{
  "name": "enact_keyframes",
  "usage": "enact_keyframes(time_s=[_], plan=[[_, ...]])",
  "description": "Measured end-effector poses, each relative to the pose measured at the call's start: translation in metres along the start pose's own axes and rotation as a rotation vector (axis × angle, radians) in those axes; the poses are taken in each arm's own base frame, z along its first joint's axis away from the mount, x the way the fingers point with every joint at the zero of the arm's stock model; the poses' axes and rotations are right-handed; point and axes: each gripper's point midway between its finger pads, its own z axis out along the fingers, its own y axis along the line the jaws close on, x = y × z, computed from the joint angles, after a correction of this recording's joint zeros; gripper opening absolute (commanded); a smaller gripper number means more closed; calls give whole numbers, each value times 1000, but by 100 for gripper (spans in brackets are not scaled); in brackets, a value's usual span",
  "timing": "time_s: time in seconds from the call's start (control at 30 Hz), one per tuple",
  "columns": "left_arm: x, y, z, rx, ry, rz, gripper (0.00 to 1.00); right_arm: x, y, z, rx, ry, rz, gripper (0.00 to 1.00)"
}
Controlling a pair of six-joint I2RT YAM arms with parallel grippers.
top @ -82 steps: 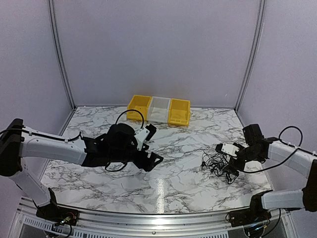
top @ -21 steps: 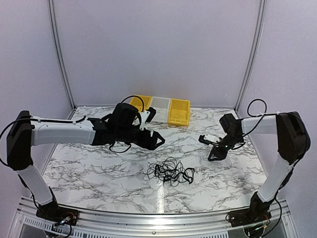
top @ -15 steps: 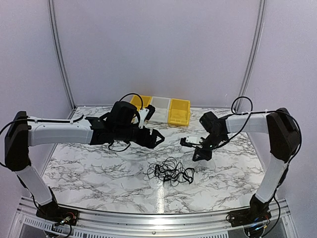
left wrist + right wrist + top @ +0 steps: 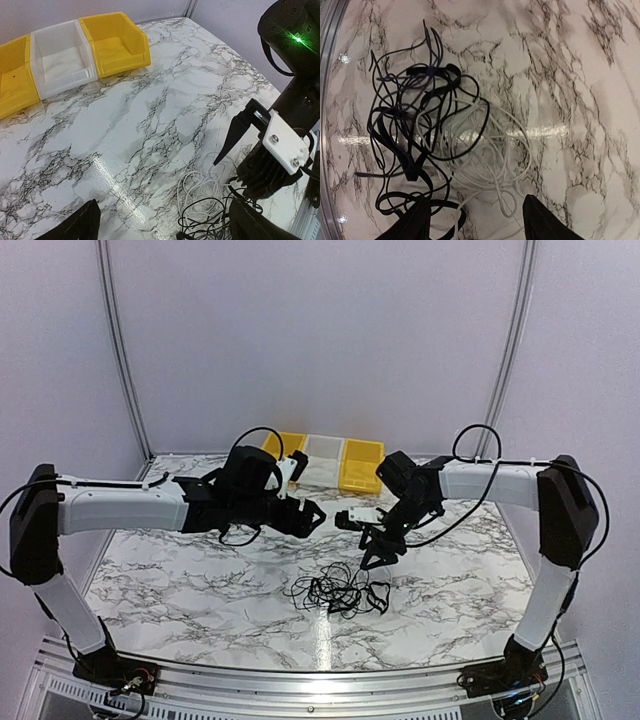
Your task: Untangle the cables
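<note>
1. Right gripper (image 4: 362, 538) hangs with its fingers partly open and nothing clamped between them; we judge it poised for a first pick
2. Left gripper (image 4: 306, 490) hovers just beside it, spread wide and holding nothing
3. Well beyond both grippers stand the bins (image 4: 322, 462), apart from every cord
4. Directly beneath the right gripper, and below the left one toward our side, the cables (image 4: 340, 590) lie in one loose heap on the table (image 4: 200, 580)
5. Black cords (image 4: 385, 125) and white cords (image 4: 480, 175) loop through one another; none lies free, so we reckon all the untangling remains
6. Plugs are too small to pick out
</note>
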Motion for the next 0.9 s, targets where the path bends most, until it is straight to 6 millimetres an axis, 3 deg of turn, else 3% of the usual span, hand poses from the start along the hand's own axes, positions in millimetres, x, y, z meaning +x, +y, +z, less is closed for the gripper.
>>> enact_keyframes(time_s=[0.2, 0.3, 0.4, 0.9], plan=[[30, 1, 22, 18, 88, -41, 92, 54, -15, -15, 22, 18, 150, 59], [43, 1, 30, 27, 128, -59, 92, 59, -32, -38, 93, -24, 176, 59], [49, -3, 34, 49, 151, -67, 91, 48, -36, -53, 137, -74, 150, 59], [47, -22, 34, 146, 173, -104, 89, 29, -17, 2, 61, -31, 49, 51]])
